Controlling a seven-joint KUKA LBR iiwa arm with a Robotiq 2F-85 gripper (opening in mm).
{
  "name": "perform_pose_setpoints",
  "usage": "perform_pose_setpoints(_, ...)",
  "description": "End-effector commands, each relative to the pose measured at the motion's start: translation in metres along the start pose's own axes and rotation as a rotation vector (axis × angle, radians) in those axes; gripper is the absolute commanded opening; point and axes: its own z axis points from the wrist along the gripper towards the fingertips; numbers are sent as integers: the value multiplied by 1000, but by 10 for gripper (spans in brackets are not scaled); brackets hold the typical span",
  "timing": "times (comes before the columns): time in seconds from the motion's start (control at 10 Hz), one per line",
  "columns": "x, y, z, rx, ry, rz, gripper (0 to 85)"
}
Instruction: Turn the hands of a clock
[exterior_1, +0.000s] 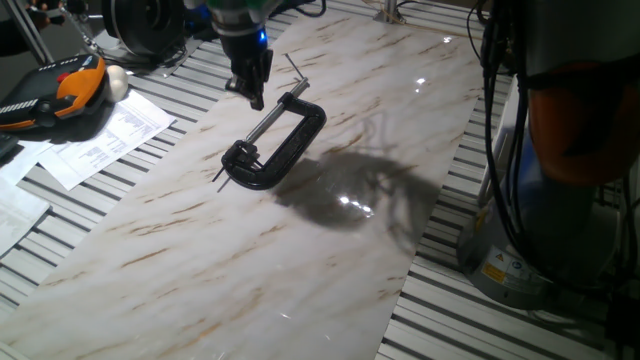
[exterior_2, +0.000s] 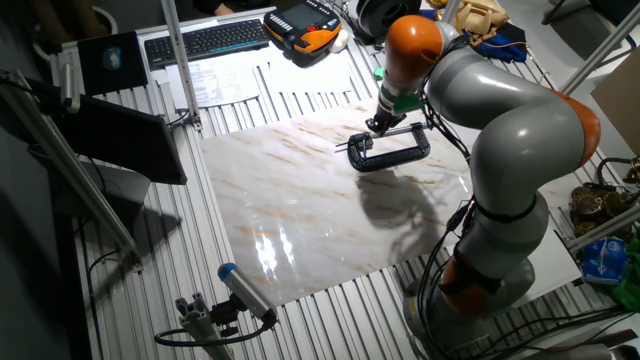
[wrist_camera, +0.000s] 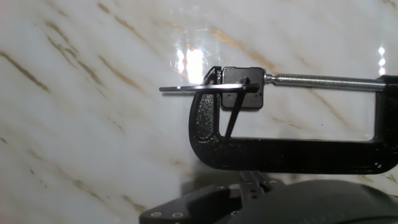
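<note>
A black C-clamp (exterior_1: 290, 145) lies on the marble board, also in the other fixed view (exterior_2: 395, 158) and the hand view (wrist_camera: 280, 152). Its jaw holds a small black square clock (wrist_camera: 242, 90), seen tiny in the fixed views (exterior_1: 240, 157) (exterior_2: 358, 147). Two thin hands stick out of the clock: a silver one (wrist_camera: 186, 89) pointing left and a dark one (wrist_camera: 232, 121) pointing down. My gripper (exterior_1: 255, 98) (exterior_2: 375, 125) hovers well above the clamp's threaded rod, apart from the clock. Its fingers look shut and empty, showing at the hand view's bottom edge (wrist_camera: 252, 180).
The marble board (exterior_1: 250, 260) lies on a slatted table. An orange-and-black tool (exterior_1: 60, 95) and papers (exterior_1: 100, 140) sit at its left. The clamp's screw handle pin (exterior_1: 295, 68) sticks up. A keyboard (exterior_2: 205, 40) lies at the back.
</note>
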Motion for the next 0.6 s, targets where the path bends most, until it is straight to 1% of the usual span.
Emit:
perform_pose_setpoints(0.0, 0, 3, 3, -2, -2, 5, 0)
perform_pose_setpoints(0.2, -2, 6, 5, -2, 6, 11, 0)
perform_pose_setpoints(0.4, -5, 9, 8, -5, 6, 19, 0)
perform_pose_setpoints(0.5, -6, 10, 9, -14, 6, 22, 0)
